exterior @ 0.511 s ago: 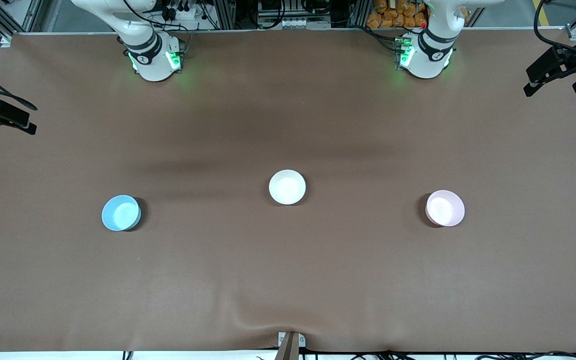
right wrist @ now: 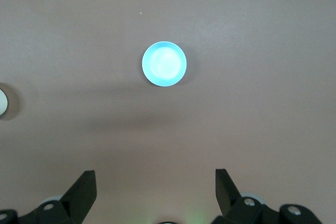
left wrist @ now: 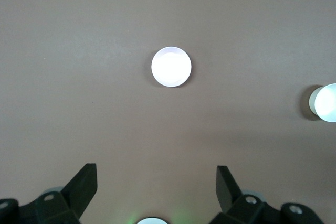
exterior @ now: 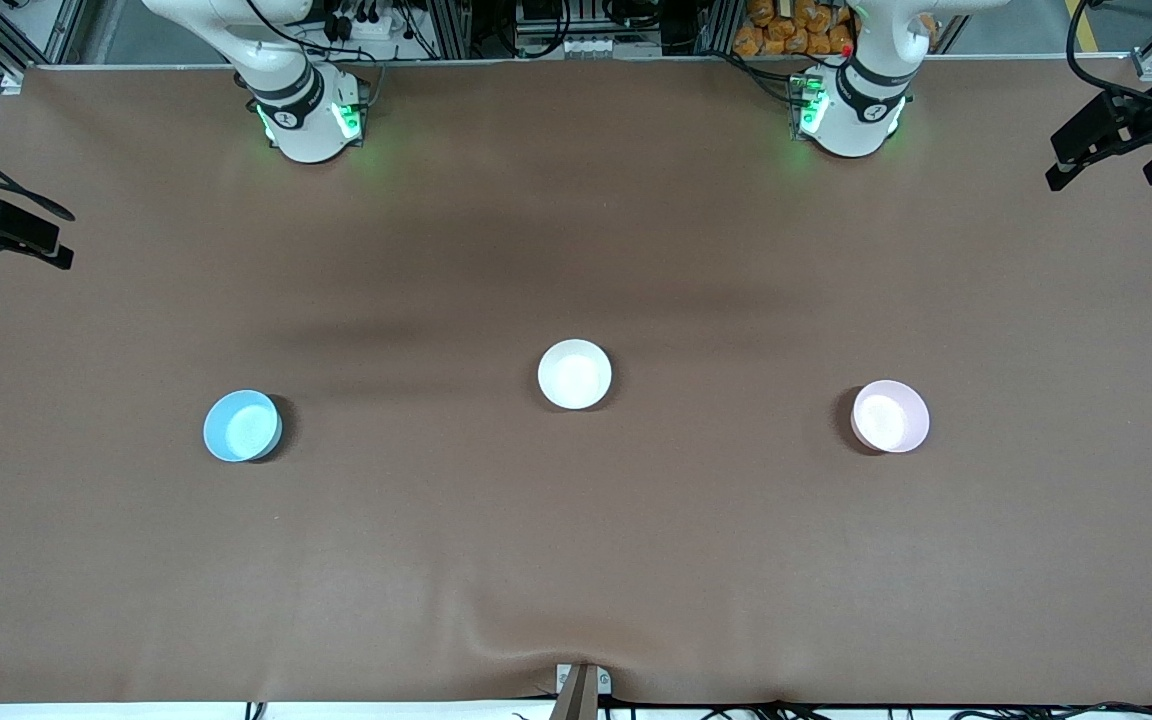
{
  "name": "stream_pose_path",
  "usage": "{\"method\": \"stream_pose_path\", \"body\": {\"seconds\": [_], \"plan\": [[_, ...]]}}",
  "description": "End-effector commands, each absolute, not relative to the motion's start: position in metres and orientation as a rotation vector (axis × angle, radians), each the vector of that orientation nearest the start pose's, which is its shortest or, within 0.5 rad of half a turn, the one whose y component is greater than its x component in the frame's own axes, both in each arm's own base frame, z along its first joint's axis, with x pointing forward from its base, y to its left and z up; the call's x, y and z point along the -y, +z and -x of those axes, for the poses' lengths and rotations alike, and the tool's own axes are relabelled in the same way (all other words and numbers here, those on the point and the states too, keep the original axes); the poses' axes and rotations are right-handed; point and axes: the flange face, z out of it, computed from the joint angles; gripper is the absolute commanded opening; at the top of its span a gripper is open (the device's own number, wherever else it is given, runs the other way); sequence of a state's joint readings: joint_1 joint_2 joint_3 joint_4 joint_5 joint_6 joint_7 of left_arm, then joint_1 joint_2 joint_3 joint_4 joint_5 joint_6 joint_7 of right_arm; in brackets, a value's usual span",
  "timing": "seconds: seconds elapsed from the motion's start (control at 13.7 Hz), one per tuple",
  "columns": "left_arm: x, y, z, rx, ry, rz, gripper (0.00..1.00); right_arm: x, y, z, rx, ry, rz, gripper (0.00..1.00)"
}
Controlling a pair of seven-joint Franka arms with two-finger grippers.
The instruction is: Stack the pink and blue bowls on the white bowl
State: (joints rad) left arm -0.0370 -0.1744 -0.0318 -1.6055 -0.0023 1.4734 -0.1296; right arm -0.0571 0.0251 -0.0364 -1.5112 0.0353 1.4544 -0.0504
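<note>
Three bowls stand apart on the brown table. The white bowl [exterior: 574,374] is in the middle. The blue bowl [exterior: 242,426] is toward the right arm's end, and the pink bowl [exterior: 891,416] toward the left arm's end. Both grippers hang high above the table and are at the side edges of the front view. My left gripper [left wrist: 156,174] is open and empty, looking down on the pink bowl [left wrist: 171,66], with the white bowl [left wrist: 326,103] at the frame's edge. My right gripper [right wrist: 155,174] is open and empty above the blue bowl [right wrist: 164,64].
The right arm's base [exterior: 308,120] and the left arm's base [exterior: 851,115] stand at the table's edge farthest from the front camera. My black grippers overhang both table ends. A small bracket [exterior: 581,685] sits at the nearest edge, by a wrinkle in the mat.
</note>
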Motion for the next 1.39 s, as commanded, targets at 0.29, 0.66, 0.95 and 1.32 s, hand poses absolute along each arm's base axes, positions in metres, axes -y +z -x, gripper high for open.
{"method": "stream_pose_path", "body": {"seconds": [0.29,0.66,0.95,1.32], "plan": [[0.033,0.685,-0.489,0.116,-0.015,3.136,1.0,0.054,0.628,-0.547,-0.06,0.133,3.096,1.0],[0.031,0.685,-0.488,0.116,-0.017,3.138,1.0,0.057,0.628,-0.546,-0.069,0.133,3.096,1.0],[0.022,0.684,-0.488,0.113,-0.003,3.136,1.0,0.057,0.628,-0.546,-0.069,0.133,3.096,1.0],[0.024,0.677,-0.497,0.109,0.007,3.135,1.0,0.057,0.628,-0.546,-0.069,0.133,3.096,1.0]]}}
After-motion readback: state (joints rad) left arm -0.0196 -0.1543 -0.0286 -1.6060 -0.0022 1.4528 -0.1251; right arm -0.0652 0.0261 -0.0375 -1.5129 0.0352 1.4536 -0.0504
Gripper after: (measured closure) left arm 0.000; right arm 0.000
